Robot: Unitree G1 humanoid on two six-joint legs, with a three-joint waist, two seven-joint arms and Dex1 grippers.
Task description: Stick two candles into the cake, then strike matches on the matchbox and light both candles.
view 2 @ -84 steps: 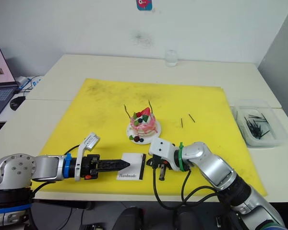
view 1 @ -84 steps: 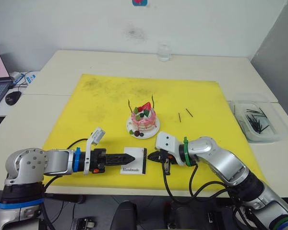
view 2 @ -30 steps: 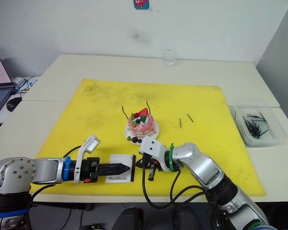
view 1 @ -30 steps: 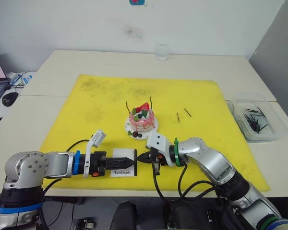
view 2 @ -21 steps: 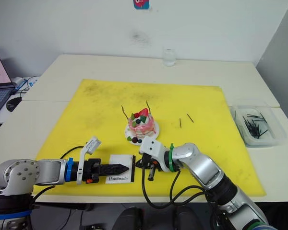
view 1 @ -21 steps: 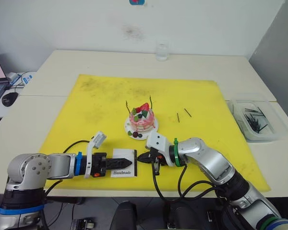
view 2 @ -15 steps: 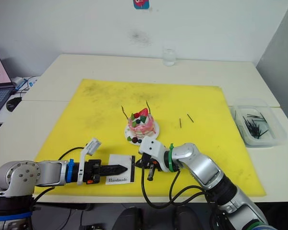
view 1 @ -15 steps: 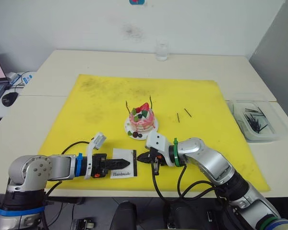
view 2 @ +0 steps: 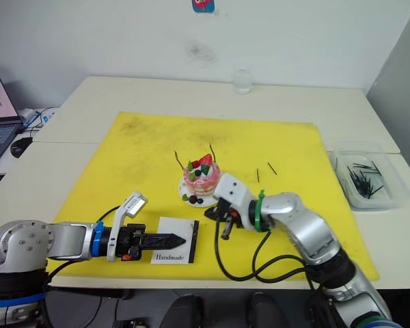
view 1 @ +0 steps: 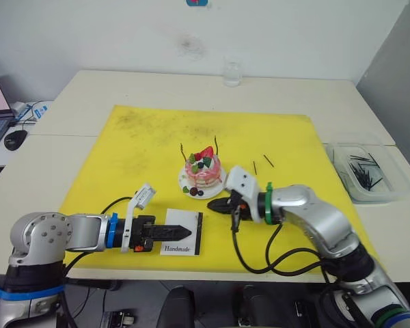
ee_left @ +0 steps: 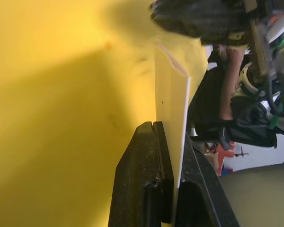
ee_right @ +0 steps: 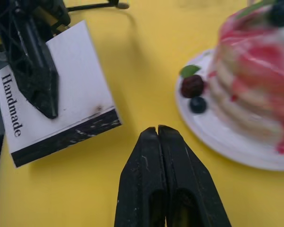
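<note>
The pink cake stands on its white plate in the middle of the yellow mat. Two thin candles rise from it, one on each side. The white matchbox lies in front of the cake, its black strip turned to the right. My left gripper reaches over the box from the left; in the left wrist view its fingers are shut on the box's edge. My right gripper hovers between matchbox and plate, shut, and I see no match at its fingertips.
Two loose matches lie on the mat right of the cake. A clear tray with several dark matches sits off the mat at the right. A glass stands at the table's far edge. A mouse is far left.
My left gripper has gone from open to shut on the matchbox. My right gripper has drawn back from the box's strip, up and right towards the plate.
</note>
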